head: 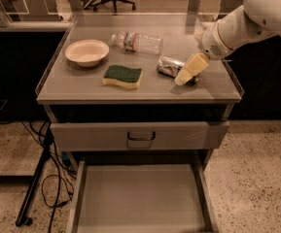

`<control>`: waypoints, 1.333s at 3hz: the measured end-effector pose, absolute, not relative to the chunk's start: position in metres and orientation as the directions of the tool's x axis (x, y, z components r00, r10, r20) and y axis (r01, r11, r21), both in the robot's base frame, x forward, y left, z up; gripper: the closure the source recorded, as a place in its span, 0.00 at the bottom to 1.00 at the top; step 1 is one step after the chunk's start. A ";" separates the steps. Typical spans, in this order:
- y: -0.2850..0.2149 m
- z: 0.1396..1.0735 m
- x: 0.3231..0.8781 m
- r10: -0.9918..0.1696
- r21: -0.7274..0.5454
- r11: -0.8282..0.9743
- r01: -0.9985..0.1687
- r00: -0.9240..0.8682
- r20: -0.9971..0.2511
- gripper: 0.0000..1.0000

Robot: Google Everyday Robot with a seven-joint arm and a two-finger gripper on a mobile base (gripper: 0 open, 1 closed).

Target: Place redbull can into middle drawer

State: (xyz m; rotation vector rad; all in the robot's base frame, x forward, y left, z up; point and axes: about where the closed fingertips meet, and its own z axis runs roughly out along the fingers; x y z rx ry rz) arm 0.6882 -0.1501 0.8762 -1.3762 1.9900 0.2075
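Note:
The redbull can [167, 65], silver and blue, lies on its side on the right part of the grey table top [81, 87]. My gripper [187, 73], cream-coloured at the end of the white arm, reaches in from the right. It sits over the can's right end and covers it. The middle drawer [140, 203] is pulled out wide below the table, and its flat grey floor is bare.
A white bowl [87, 52], a clear plastic water bottle [139, 42] and a green and yellow sponge [123, 75] lie on the table left of the can. A drawer with a grey front and loop handle [140, 136] is slightly pulled out above the open drawer. Cables and a stand [35, 178] are at the lower left.

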 end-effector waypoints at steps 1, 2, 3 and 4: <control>-0.141 0.870 0.671 -0.751 -0.240 0.430 -0.870 -0.196 -0.631 0.00; -0.127 0.837 0.649 -0.764 -0.210 0.420 -0.883 -0.219 -0.607 0.00; -0.127 0.837 0.649 -0.764 -0.210 0.420 -0.883 -0.219 -0.607 0.00; -0.127 0.837 0.649 -0.764 -0.210 0.420 -0.883 -0.219 -0.607 0.19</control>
